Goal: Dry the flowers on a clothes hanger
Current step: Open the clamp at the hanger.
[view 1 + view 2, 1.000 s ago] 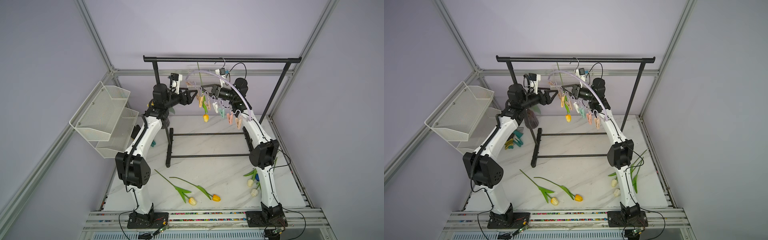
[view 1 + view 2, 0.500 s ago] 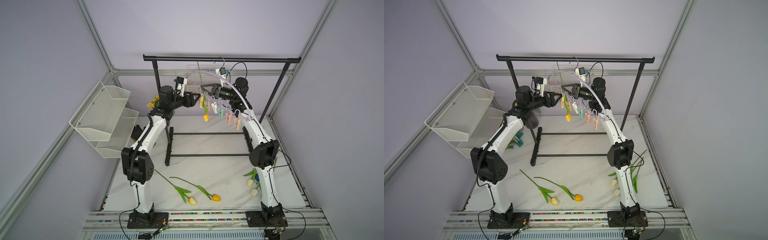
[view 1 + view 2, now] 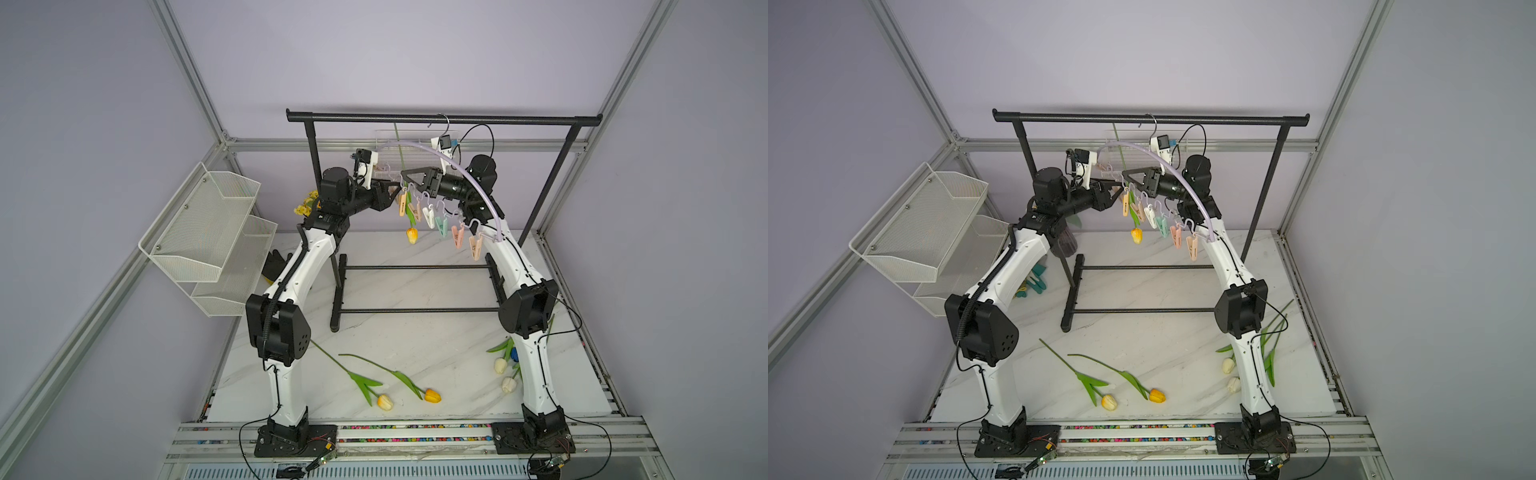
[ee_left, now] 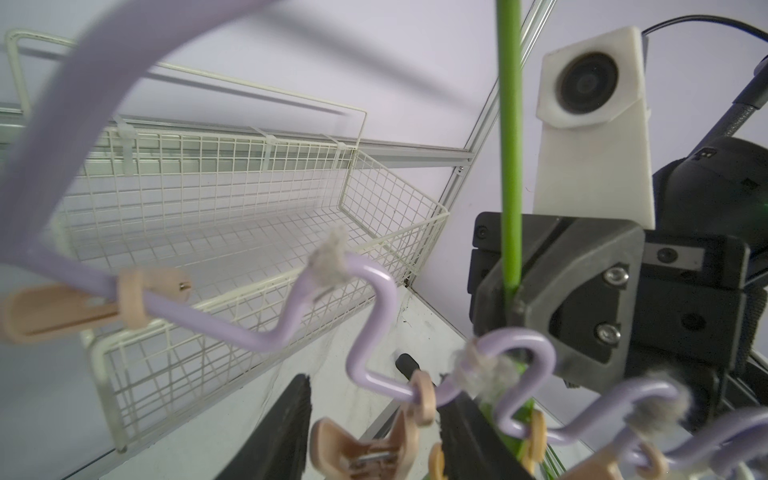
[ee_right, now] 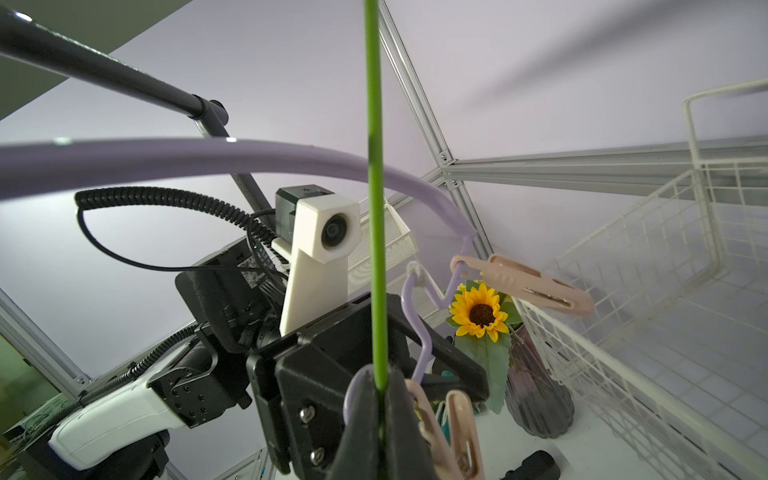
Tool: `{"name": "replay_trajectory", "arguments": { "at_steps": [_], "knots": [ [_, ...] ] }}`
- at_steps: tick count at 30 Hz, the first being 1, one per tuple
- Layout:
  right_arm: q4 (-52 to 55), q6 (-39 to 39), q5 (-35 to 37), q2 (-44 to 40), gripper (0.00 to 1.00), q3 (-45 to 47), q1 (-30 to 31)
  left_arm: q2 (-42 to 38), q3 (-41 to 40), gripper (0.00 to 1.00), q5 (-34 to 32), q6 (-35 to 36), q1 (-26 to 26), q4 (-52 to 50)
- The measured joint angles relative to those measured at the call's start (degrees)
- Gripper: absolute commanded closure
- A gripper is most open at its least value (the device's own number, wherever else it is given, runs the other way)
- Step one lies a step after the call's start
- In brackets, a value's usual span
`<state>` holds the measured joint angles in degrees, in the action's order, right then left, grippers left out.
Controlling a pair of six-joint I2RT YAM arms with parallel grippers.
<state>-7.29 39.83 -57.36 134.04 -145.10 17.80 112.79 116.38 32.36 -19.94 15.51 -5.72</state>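
The lilac clothes hanger [image 3: 469, 176] [image 3: 1167, 166] hangs from the rack by its hook, with pastel clips in a row under it. My right gripper [image 3: 405, 178] [image 5: 379, 374] is shut on a tulip's green stem [image 5: 376, 208]. That tulip's orange head [image 3: 412, 235] [image 3: 1136, 235] hangs down beside the clips. My left gripper [image 3: 395, 193] [image 4: 374, 392] stands open, its jaws straddling a peach clip [image 4: 361, 453] at the left end of the row, with small gaps either side. Several more flowers lie on the table: a yellow one [image 3: 385, 402], an orange one [image 3: 432, 395] and white ones [image 3: 500, 365].
The black garment rack [image 3: 440, 119] spans the back, its base bars on the marble table [image 3: 415, 332]. White mesh baskets [image 3: 208, 232] hang on the left wall and a wire basket [image 4: 249, 208] on the back frame. A sunflower bouquet [image 5: 482, 311] in a purple vase [image 5: 536, 386] stands behind the left arm.
My left arm has swung right to the hanger and its jaws have narrowed around the peach clip. The right arm and its tulip have stayed in place.
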Motion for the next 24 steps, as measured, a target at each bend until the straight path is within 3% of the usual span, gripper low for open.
{"name": "replay_trajectory", "arguments": {
  "at_steps": [10, 19, 24],
  "knots": [
    [0.0, 0.0, 0.0, 0.0, 1.00, 0.0, 0.0, 0.0, 0.0, 0.49, -0.1, 0.0, 0.0, -1.4],
    [0.1, -0.3, 0.0, 0.0, 1.00, 0.0, 0.0, 0.0, 0.2, 0.70, -0.1, 0.0, 0.0, -2.3],
    [0.9, -1.2, 0.8, -0.1, 1.00, 0.4, 0.0, 0.0, 1.1, 0.74, 0.0, -0.4, 0.0, -2.5]
  ]
}}
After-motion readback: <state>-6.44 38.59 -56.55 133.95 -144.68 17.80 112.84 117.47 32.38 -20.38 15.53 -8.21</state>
